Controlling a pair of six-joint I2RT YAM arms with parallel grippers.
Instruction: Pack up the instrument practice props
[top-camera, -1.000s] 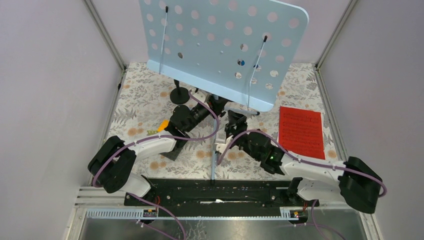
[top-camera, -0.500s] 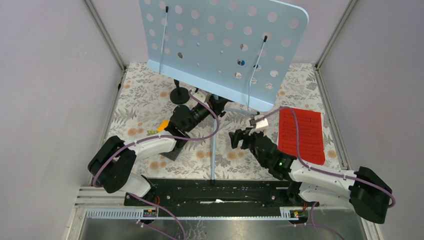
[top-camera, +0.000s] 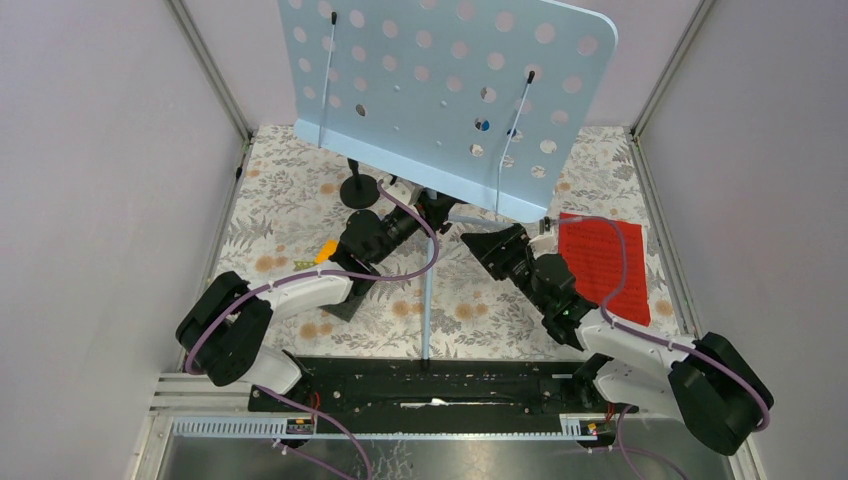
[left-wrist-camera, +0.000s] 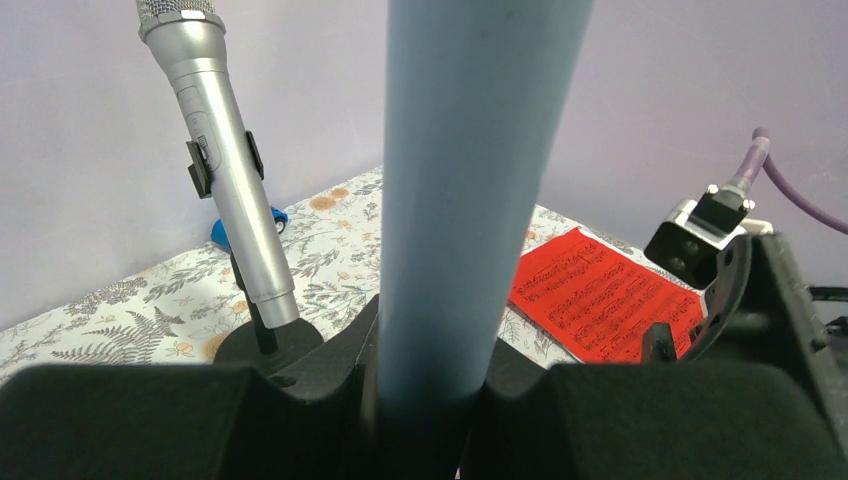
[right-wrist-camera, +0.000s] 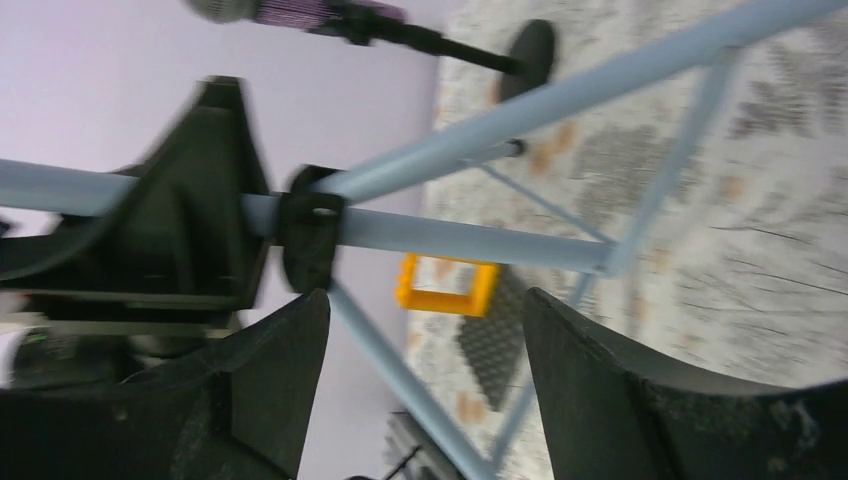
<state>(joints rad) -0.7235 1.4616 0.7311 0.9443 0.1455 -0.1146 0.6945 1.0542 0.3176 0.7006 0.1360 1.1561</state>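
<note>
At counter (top-camera: 290, 205) centre, stand pole (left-wrist-camera: 470, 150) was gripped by left tool (left-wrist-camera: 428, 400); right tool (right-wrist-camera: 425, 385) was seen open. Not yet packed: red sheet (top-camera: 600, 265) (3 o'clock), silver microphone (left-wrist-camera: 225, 170).

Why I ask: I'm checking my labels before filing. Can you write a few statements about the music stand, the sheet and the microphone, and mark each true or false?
1. The left gripper is clamped on the music stand's pole. True.
2. The right gripper holds the red sheet. False: its jaws are open and empty, near the stand's legs.
3. The silver microphone sits in a black mount. True.
4. The red sheet rests on the stand. False: it lies flat on the table.
</note>
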